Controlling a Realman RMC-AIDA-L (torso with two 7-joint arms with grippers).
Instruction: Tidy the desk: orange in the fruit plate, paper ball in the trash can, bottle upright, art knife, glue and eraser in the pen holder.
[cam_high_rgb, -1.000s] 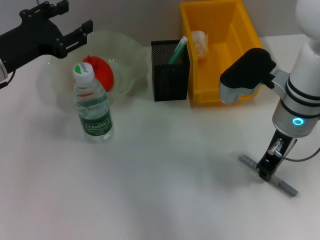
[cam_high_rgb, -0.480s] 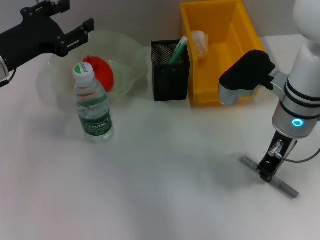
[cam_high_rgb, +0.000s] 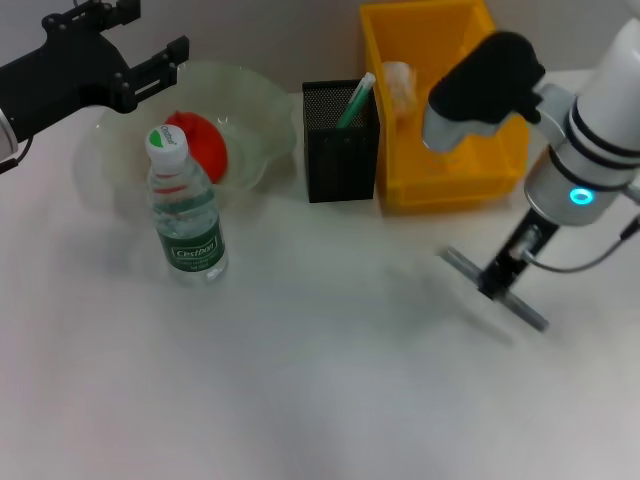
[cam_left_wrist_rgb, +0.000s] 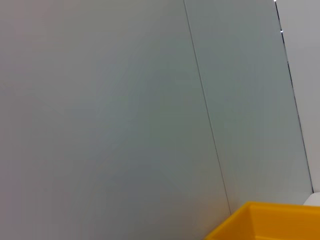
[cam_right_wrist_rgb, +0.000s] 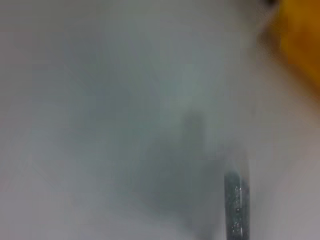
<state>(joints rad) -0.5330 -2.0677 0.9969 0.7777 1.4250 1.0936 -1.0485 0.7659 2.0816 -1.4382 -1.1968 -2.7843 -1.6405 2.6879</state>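
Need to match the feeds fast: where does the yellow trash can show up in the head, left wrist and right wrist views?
Head view: the trash can stands at the far side of the desk, right beside the black pen holder.
Left wrist view: only a yellow rim corner shows at the picture's lower edge.
Right wrist view: a blurred yellow patch in the corner, most likely the can.
Shared landmark: the can's yellow wall itself.

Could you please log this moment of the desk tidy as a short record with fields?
orange: in the fruit plate
bottle: upright, in front of the plate
paper ball: inside the trash can
pen holder: holds a green stick
right gripper: shut on the art knife, lifted off the table
left gripper: open, raised above the plate's left rim
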